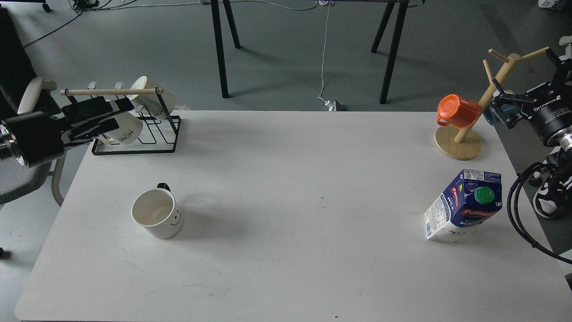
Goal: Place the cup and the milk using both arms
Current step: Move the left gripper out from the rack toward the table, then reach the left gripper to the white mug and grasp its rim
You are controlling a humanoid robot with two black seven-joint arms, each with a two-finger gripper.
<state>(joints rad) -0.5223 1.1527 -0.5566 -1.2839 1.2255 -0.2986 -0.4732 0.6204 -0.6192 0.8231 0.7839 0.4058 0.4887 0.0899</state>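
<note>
The cup point(157, 213) stands near the worktop's point(286, 179) left edge, the milk point(464, 205) near its right edge. Left gripper point(117, 112) and right gripper point(500, 107) hold nothing; their opening cannot be told.

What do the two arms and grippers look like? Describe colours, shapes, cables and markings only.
Both arms are black. The left gripper has long black fingers on a thick cylindrical wrist with a silver ring. The right gripper carries white lettering, too small to read, above a silver-ringed wrist, with black cables looping below.
</note>
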